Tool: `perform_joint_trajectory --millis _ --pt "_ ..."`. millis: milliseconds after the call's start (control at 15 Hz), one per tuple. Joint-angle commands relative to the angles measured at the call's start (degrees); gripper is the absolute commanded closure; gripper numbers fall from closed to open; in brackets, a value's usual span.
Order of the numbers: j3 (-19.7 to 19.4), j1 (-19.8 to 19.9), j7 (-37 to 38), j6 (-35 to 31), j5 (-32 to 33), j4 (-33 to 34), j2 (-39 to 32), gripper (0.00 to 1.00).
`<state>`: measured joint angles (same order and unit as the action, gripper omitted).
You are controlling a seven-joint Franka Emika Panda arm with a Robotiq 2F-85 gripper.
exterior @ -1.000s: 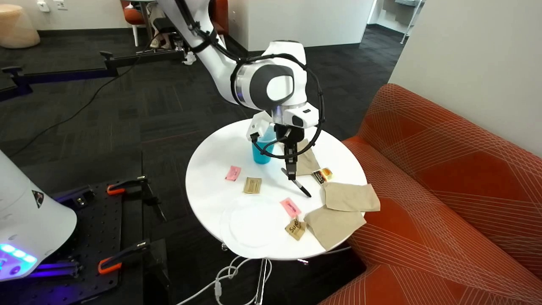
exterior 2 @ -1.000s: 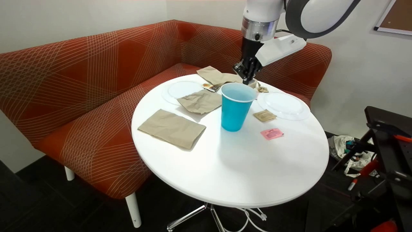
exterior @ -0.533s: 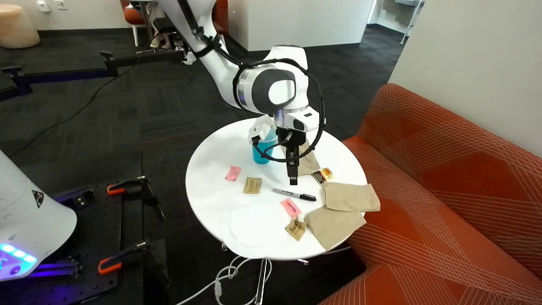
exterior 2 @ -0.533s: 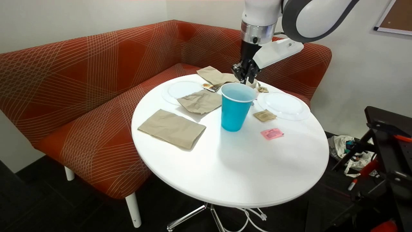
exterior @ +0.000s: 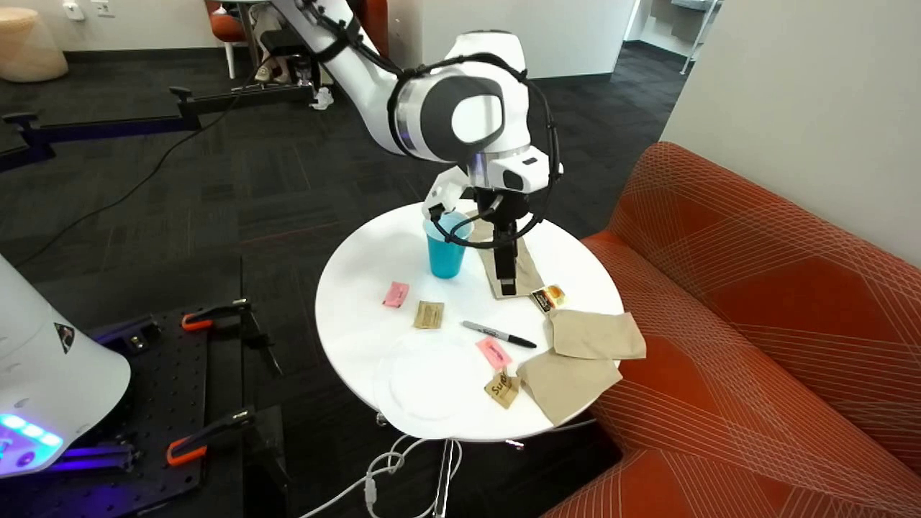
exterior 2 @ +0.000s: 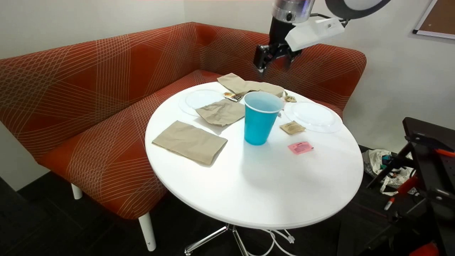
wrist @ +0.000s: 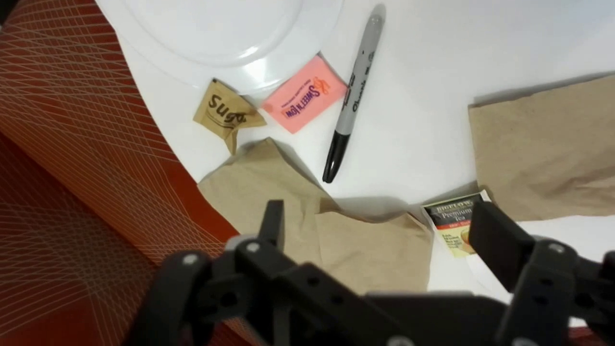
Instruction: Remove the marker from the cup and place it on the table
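Our gripper (wrist: 377, 218) is spread, empty; wrist view: Sharpie marker (wrist: 355, 96) upper centre, axis slanting, capped end nearest us.

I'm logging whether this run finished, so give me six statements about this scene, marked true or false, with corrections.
1. The marker lies on the table, outside the cup. True.
2. The cup is tipped on its side. False: it stands upright.
3. The claw is open. True.
4. The marker is bright red. False: it is grey and black.
5. A pink packet lies beside the marker. True.
6. The claw is touching the marker. False: it hangs clear of it.
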<state>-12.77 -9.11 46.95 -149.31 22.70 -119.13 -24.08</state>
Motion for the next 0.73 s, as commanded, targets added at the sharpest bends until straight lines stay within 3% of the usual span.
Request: perform_joint_trajectory --millis 0,400,467,667 --pt "1.07 0.24 -3.12 2.59 -1.11 -6.42 10.08 0.00" --pt "4.92 2.34 -5.39 6.06 -2.12 -9.75 18.54 0.00" --pt "4.72 2.51 -2.62 4.56 -0.09 -7.51 15.15 0.00" --pt "5.84 3.07 -3.17 5.12 -0.72 -8.49 17.10 0.00"
